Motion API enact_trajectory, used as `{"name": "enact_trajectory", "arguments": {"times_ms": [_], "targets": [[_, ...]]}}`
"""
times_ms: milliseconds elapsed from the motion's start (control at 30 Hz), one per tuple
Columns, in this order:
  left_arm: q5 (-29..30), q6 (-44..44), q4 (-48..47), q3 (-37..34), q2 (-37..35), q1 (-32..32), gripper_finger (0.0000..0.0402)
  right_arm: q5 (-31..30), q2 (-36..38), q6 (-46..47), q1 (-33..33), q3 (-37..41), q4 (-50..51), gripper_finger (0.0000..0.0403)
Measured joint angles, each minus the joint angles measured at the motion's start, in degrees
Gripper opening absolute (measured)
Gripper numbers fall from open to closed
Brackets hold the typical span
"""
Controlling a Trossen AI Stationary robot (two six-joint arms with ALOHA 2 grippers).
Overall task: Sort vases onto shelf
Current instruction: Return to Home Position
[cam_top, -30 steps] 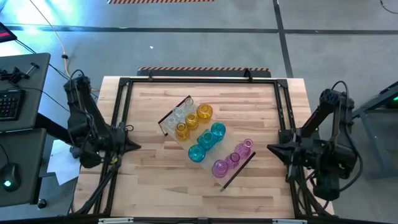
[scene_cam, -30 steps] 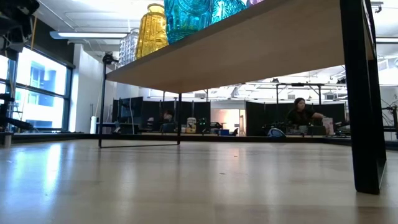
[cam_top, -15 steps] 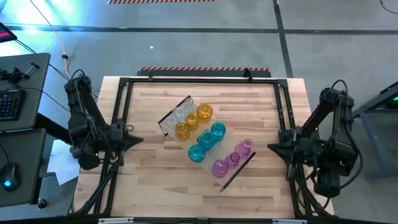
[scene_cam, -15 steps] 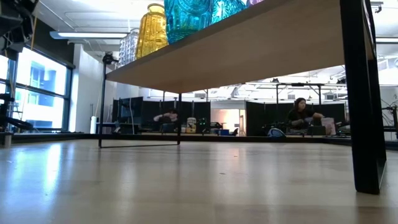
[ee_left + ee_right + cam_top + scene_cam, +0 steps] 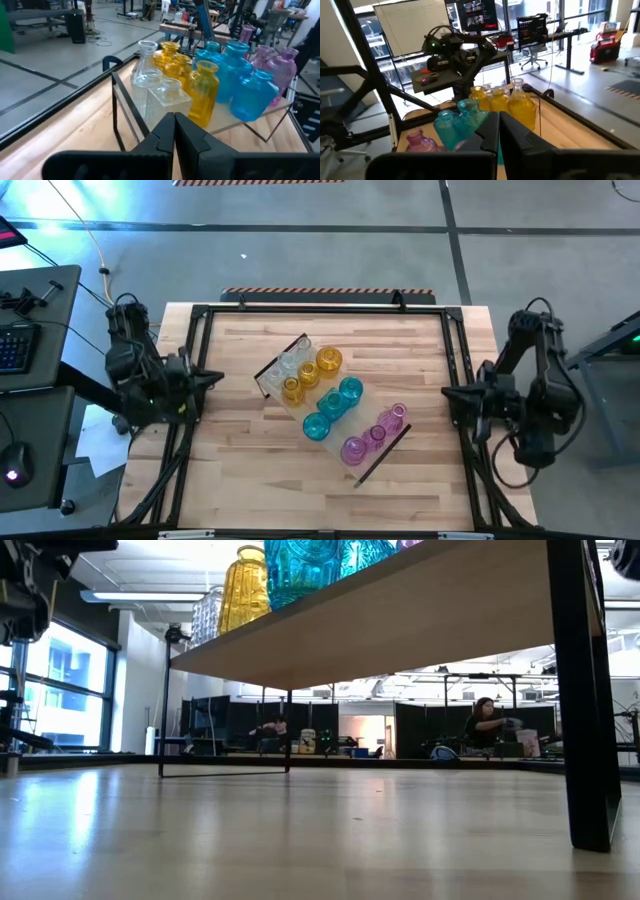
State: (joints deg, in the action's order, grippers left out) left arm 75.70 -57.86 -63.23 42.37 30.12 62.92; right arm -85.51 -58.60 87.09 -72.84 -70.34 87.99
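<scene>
The shelf (image 5: pixel 278 386) lies slantwise in the middle of the table, a light board on thin dark end pieces. On it stand the vases in groups: clear (image 5: pixel 289 363) and amber (image 5: pixel 328 361) at the far-left end, teal (image 5: pixel 349 390) in the middle, pink (image 5: pixel 354 449) at the near-right end. My left gripper (image 5: pixel 219 376) hangs shut at the table's left edge, my right gripper (image 5: pixel 447 391) shut at the right edge; both point toward the shelf and touch nothing. The left wrist view shows the clear vases (image 5: pixel 150 80) nearest, with amber (image 5: pixel 202 97), teal (image 5: pixel 252 95) and pink (image 5: pixel 280 65) behind.
A black metal frame (image 5: pixel 320 310) runs around the tabletop's edges. Bare striped wood lies on all sides of the shelf, widest along the near edge (image 5: pixel 300 500). Desks with a keyboard and mouse (image 5: pixel 20 350) stand off the table's left. People sit far back in the room (image 5: pixel 485 725).
Both arms have drawn back, and the left has risen: the left gripper has moved toward the table's far-left side, the right gripper toward the right edge and slightly farther. The shelf and vases have stayed where they were.
</scene>
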Motion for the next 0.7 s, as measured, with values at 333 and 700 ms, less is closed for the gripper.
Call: {"name": "enact_trajectory", "arguments": {"times_ms": [333,700], "targets": [[-7.9,7.1,1.2,0.0,-9.0,-0.7,0.0003,-3.0,11.8,11.1,-4.8,15.6,-0.9,0.0],[-23.5,41.5,31.7,-2.7,-11.4,-0.7,0.0003,-4.5,17.5,13.7,-9.7,21.6,-0.7,0.0]]}}
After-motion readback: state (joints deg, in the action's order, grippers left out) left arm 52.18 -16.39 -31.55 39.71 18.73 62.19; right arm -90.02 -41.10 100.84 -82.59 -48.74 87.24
